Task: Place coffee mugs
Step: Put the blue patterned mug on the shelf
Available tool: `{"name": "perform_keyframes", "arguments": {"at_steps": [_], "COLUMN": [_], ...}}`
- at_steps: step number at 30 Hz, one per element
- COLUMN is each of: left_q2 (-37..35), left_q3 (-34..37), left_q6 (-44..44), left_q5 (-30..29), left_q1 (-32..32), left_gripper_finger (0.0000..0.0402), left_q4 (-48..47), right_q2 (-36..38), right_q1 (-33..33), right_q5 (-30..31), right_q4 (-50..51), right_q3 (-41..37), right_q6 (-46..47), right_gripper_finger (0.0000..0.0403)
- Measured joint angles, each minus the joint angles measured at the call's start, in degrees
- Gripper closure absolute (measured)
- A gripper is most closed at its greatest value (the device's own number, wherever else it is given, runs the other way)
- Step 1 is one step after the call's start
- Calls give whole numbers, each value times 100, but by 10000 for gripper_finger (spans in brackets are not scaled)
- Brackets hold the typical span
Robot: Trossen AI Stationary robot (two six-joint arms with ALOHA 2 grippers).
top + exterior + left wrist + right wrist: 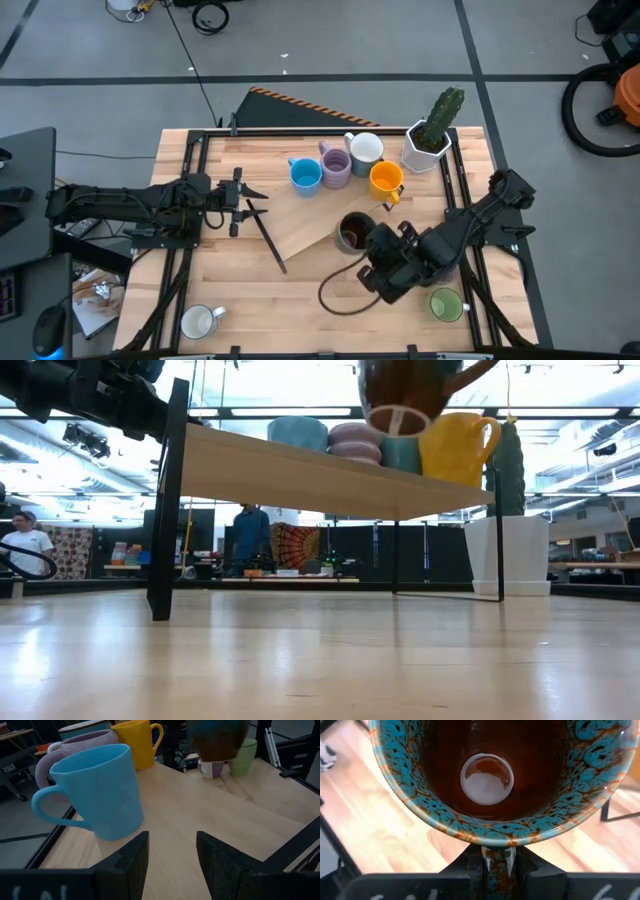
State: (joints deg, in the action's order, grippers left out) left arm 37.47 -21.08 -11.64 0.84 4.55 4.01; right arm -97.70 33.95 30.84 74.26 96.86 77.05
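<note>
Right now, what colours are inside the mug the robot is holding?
Dark brown mug: brown inside with a pale bottom, rim speckled turquoise and rust. Right wrist view shows it best.

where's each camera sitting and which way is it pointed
High view: above, facing straight down on the table; both arms show.
Low view: at table-top height, facing level under the raised shelf into the room; the dark brown mug hangs above.
Left wrist view: on the left arm, facing across the shelf at the blue mug; its open fingers show.
Right wrist view: on the right arm, facing into the dark brown mug; its fingers pinch the handle.
All four views share that mug.
</note>
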Motion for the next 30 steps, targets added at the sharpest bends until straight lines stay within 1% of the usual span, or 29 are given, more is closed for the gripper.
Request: {"name": "perform_keyframes", "arguments": {"at_steps": [6, 14, 20, 30], "left_q2": [0, 0, 0, 0], "left_q3": [0, 0, 0, 0], "left_q6": [0, -4, -2, 9], "left_q5": [0, 1, 0, 2], "left_q1": [-1, 0, -2, -2], "left_gripper_finger": [230, 230, 230, 230], "left_q4": [2, 0, -2, -2], "right_q2": [3, 31, 31, 31], "right_q1": [-483, -1051, -1289, -1481], "right_q5": [-214, -302, -349, -453], "right_q4": [9, 253, 309, 533], "right_q3": [65, 70, 70, 70], "right_q6": [-428, -427, -653, -362], "right_gripper_finger": [354, 354, 354, 354]}}
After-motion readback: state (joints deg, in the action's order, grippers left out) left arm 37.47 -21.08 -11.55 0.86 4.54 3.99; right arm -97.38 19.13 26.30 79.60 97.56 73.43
